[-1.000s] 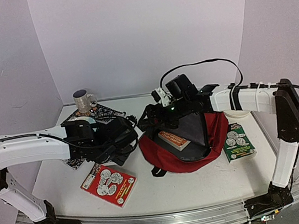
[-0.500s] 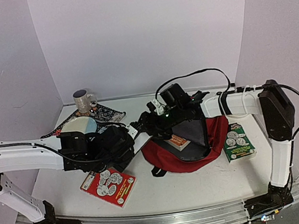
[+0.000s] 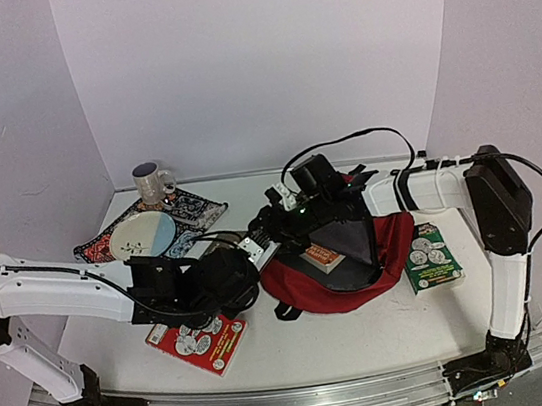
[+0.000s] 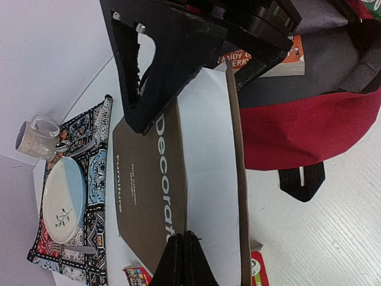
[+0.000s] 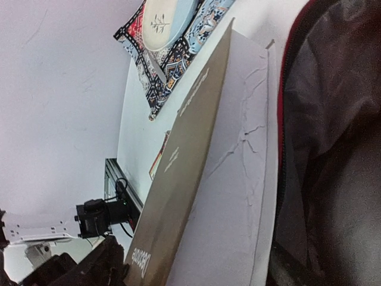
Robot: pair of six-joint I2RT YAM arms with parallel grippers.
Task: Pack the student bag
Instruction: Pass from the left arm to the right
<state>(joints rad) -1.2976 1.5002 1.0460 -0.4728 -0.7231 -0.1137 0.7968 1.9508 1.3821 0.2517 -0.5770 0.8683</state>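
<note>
The student bag (image 3: 363, 281), dark red with grey lining, lies open at table centre; it also shows in the left wrist view (image 4: 309, 125) and the right wrist view (image 5: 333, 149). An orange-covered book (image 3: 317, 255) lies inside it. A thick brown book (image 4: 149, 190) titled "Decorate" is held on edge at the bag's mouth (image 3: 256, 248). My left gripper (image 4: 183, 253) is pinched shut on its near cover edge (image 3: 245, 269). My right gripper (image 5: 196, 271) straddles the book's far end (image 3: 273, 228), one finger against each cover; its black fingers (image 4: 149, 65) show at the top of the left wrist view.
A red activity booklet (image 3: 201, 339) lies under my left arm. A green booklet (image 3: 430, 256) lies right of the bag. At back left a patterned cloth (image 3: 192, 212) carries a plate (image 3: 142, 235) and a mug (image 3: 152, 184).
My right arm reached left from the bag flap to the brown book. My left arm dropped lower and nearer, uncovering the plate, with the book still in its grip.
</note>
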